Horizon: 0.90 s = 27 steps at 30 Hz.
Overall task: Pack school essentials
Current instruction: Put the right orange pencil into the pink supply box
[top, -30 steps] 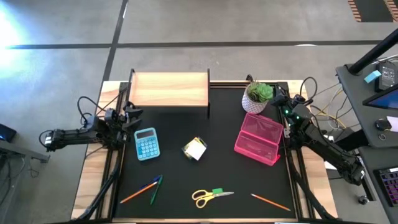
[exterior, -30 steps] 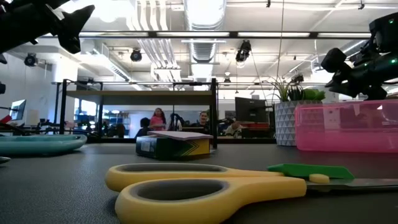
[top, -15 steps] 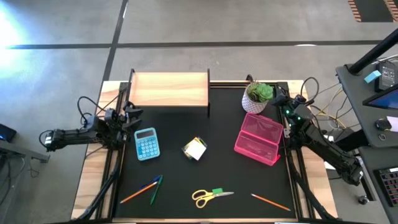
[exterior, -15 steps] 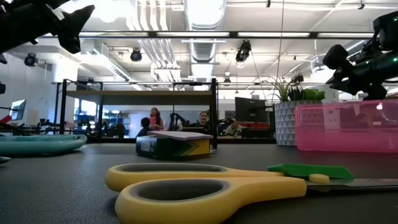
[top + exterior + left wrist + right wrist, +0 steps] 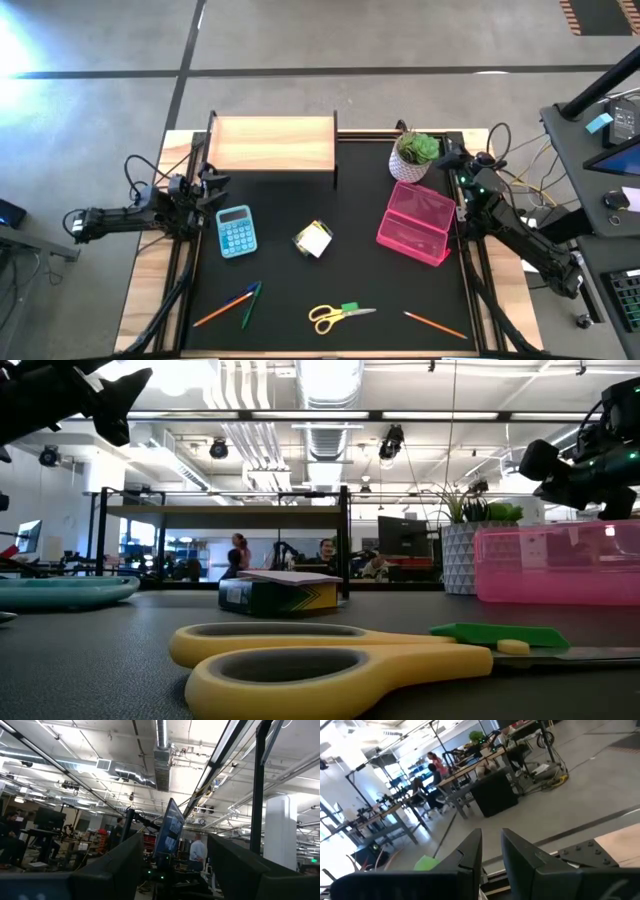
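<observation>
Broadly, the black table [image 5: 280,210] fills the middle of the high view, with one wooden shelf [image 5: 272,146] along its upper edge. A single pink box [image 5: 415,222] sits at right of centre, its long axis slanting from upper left to lower right, and one potted plant [image 5: 415,155] stands just above it. One blue calculator [image 5: 236,230] lies left of centre, upright in the frame.

The small stationery set [image 5: 313,239] is a single boxy block at the very middle, turned diagonally (a pale sheet shows on its top in the low view). The yellow-handled scissors [image 5: 335,315] lie at lower centre, long axis nearly horizontal, loops to the left and blades pointing right. One small green eraser [image 5: 349,307] touches them just above the blades.

Two orange pencils show: one [image 5: 435,323] at lower right, slanting down to the right, another [image 5: 222,310] at lower left, rising to the right. Beside that one lie two pens [image 5: 247,299], one blue and one green, tilted likewise.

The left gripper [image 5: 212,183] hovers at the table's left edge above the calculator, fingers spread apart. The right gripper [image 5: 443,152] hangs beside the plant at upper right, fingers a narrow gap apart, holding nothing.
</observation>
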Tool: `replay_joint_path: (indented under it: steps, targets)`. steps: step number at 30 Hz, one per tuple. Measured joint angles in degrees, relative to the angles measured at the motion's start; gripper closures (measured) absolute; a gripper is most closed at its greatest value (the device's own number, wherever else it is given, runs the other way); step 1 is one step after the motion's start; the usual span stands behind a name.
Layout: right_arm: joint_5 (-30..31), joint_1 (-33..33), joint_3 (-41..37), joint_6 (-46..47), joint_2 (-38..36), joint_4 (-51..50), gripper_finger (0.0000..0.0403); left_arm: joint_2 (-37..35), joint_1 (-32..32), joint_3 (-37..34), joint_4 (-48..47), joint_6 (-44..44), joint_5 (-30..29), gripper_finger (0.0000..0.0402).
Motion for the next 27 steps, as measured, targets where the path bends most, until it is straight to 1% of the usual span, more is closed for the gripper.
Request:
replay_joint_path:
  steps: [4,6,15,21,27]
  targets:
    - [-0.07,0.0,0.02,0.42,0.0,0.36,0.0339,0.0,-0.01,-0.01,0.0,0.0,0.0,0.0197]
    - [-0.26,0.0,0.01,2.78,0.05,0.33,0.0339,0.0,-0.01,-0.02,0.0,0.01,0.0,0.0197]
    - [-0.63,0.0,0.0,23.77,0.02,0.39,0.0339,0.0,0.0,0.0,0.0,0.0,-0.02,0.0197]
    - [-0.62,0.0,0.01,39.52,0.02,0.38,0.0339,0.0,-0.01,0.0,0.0,-0.01,0.0,0.0197]
    - [-1.22,0.0,0.0,45.32,0.02,0.4,0.0339,0.0,0.01,-0.01,0.0,0.0,-0.01,0.0197]
